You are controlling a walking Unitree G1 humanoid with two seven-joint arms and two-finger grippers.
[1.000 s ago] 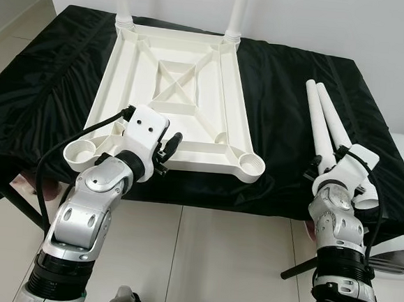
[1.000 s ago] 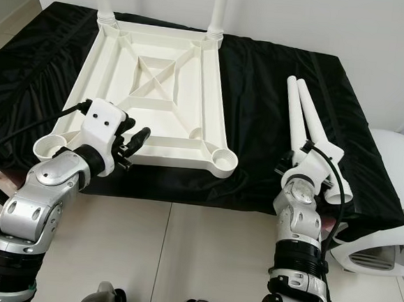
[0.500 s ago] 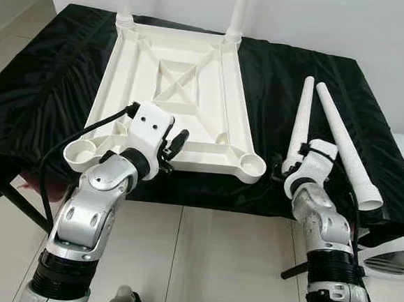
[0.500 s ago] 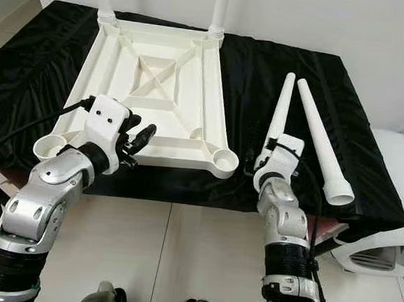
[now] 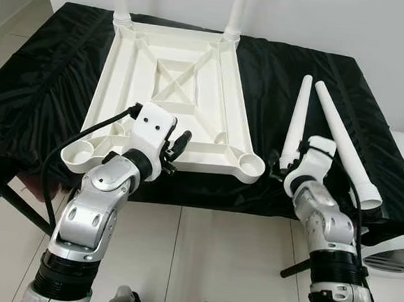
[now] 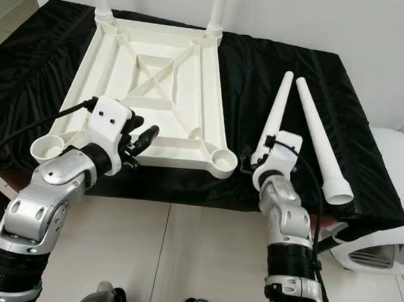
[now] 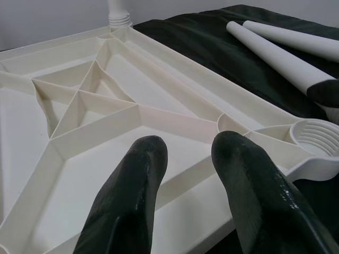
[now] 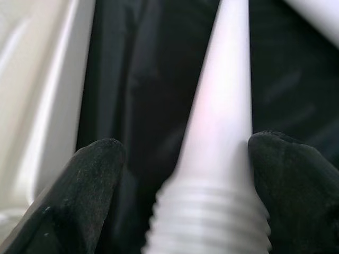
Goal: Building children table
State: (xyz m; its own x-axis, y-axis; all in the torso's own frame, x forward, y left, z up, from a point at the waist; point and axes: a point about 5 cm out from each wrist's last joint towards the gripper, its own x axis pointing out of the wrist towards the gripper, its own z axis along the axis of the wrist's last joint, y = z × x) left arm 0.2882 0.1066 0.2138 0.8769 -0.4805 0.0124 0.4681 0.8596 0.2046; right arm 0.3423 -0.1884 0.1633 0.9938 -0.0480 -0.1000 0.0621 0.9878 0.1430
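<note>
Tabletop (image 5: 172,86) lies inverted on black-draped bench (image 5: 46,90) over tiled floor (image 5: 200,263)

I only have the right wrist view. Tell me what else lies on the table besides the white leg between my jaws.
Observer: A second loose white tapered plastic leg lies on the black cloth, to the right of the leg that your right gripper straddles.
Operator: Report the tabletop's corners.
Observer: The upside-down white plastic tabletop has upright legs in its two far corners. Both near sockets are empty.
Operator: Give me the left gripper's position.
Observer: The left gripper hovers over the tabletop's near edge, jaws open, holding nothing.
</note>
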